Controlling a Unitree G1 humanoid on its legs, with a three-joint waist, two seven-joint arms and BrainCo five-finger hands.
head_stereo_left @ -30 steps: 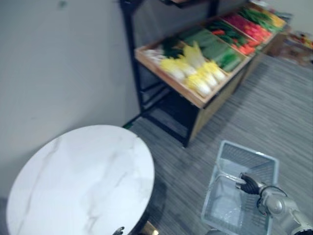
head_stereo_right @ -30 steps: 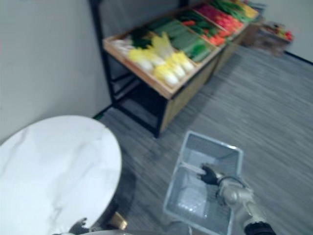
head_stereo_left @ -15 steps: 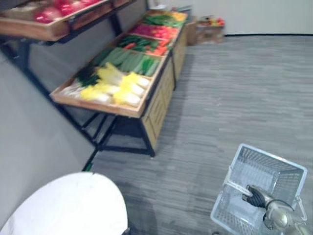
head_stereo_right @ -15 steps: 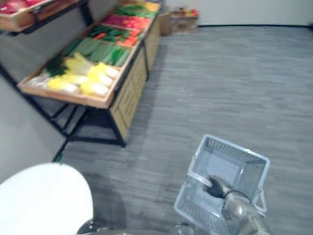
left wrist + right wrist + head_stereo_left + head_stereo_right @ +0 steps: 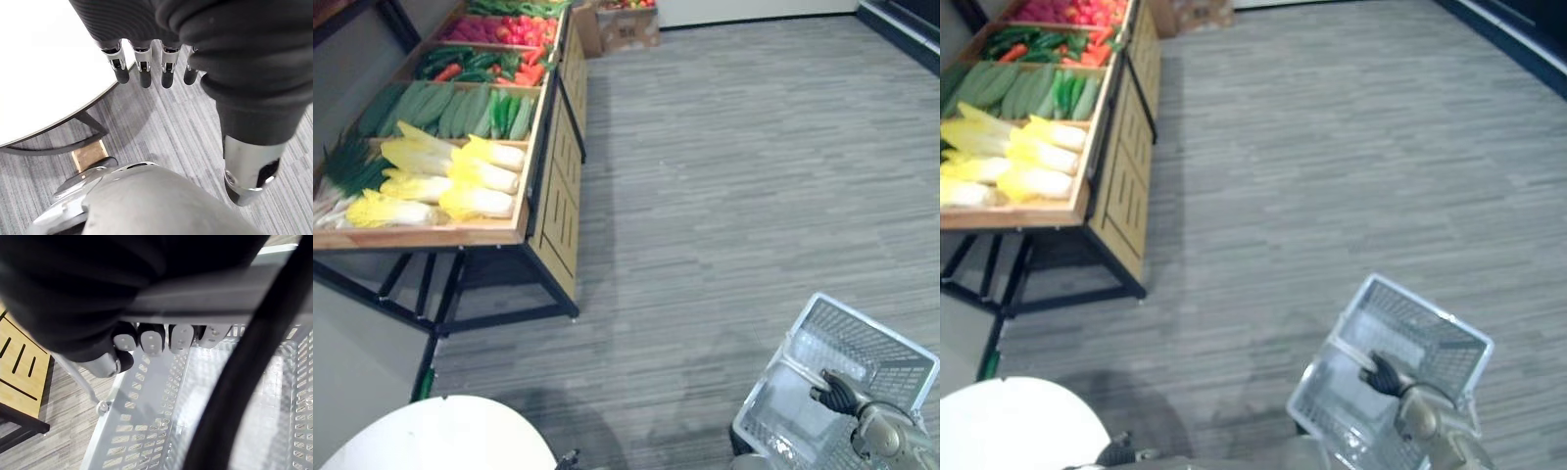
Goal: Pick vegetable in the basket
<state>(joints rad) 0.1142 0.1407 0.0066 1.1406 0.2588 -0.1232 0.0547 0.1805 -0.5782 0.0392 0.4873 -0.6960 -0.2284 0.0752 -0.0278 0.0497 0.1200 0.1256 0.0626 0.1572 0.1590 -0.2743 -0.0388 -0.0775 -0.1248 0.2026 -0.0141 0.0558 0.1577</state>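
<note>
A light grey plastic basket point(image 5: 867, 336) hangs low at my right side above the carpet, its mesh bottom point(image 5: 146, 431) bare. My right hand point(image 5: 838, 395) is shut on the basket's handle point(image 5: 205, 291), with the fingers point(image 5: 151, 341) curled round the bar. Vegetables lie on a wooden stand at the left: yellow-white cabbages point(image 5: 460, 181) in front, green cucumbers point(image 5: 450, 108) behind them, then peppers and carrots point(image 5: 484, 67) and red vegetables point(image 5: 509, 27). My left hand point(image 5: 146, 29) hangs open beside the white table, its fingers point(image 5: 142, 71) straight, holding nothing.
A round white marble table point(image 5: 440, 441) stands at the lower left, close to my left hand. The stand point(image 5: 553, 211) has wooden side panels on a black frame. Grey striped carpet point(image 5: 754, 176) stretches wide to the right. A cardboard box point(image 5: 622, 24) sits past the stand.
The whole picture has swung round: the stand now sits at the left and the table has slid mostly out of view. My right hand keeps hold of the basket handle.
</note>
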